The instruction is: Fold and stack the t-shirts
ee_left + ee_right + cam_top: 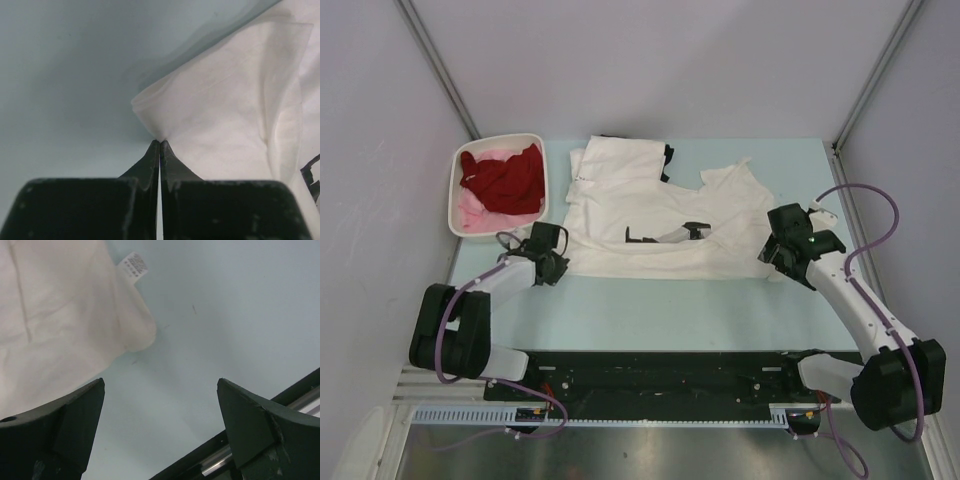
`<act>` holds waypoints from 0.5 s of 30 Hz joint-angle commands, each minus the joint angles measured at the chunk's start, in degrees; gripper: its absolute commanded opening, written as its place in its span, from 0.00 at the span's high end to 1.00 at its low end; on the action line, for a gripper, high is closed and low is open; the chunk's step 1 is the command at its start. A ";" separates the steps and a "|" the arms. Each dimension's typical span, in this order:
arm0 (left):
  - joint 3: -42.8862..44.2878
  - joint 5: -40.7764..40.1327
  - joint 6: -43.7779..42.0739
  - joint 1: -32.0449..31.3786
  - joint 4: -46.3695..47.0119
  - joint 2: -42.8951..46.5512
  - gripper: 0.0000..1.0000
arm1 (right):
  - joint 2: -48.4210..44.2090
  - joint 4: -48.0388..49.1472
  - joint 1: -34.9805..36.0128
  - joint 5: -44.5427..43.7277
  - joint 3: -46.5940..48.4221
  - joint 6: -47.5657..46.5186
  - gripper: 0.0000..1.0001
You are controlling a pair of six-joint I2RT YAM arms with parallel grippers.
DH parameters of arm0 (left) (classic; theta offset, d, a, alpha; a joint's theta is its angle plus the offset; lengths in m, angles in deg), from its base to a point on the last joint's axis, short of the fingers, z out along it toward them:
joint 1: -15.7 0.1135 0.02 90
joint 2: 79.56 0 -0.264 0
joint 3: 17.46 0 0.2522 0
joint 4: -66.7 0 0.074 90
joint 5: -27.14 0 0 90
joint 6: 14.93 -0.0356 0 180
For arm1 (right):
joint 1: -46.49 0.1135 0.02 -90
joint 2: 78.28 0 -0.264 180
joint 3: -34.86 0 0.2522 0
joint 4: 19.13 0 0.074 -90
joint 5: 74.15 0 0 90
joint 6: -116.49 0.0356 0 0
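A cream-white t-shirt (650,215) with a black print lies spread flat in the middle of the table. My left gripper (560,264) is shut on its near left corner, and the left wrist view shows the tips (160,141) pinching the cloth (225,110). My right gripper (769,262) is open and empty just off the shirt's near right corner (75,315), where a small label (134,264) shows. A folded cream-white t-shirt (615,160) lies behind, with a black t-shirt (667,157) peeking out under it.
A white basin (455,190) at the back left holds a dark red t-shirt (505,180) and a pink one (470,210). The black rail (660,370) runs along the table's near edge; it also shows in the right wrist view (280,400).
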 commanded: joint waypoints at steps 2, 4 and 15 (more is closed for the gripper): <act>-0.23 -0.49 -2.88 3.77 -0.59 3.93 1.00 | 3.25 2.86 -3.62 1.67 -2.77 0.19 0.04; -0.14 0.12 -3.32 4.29 -0.24 4.11 1.00 | 4.57 4.27 -3.53 2.12 -3.13 0.27 0.07; -0.23 2.23 -4.29 5.61 1.61 2.53 1.00 | 9.75 8.85 0.43 3.62 -3.22 1.68 0.13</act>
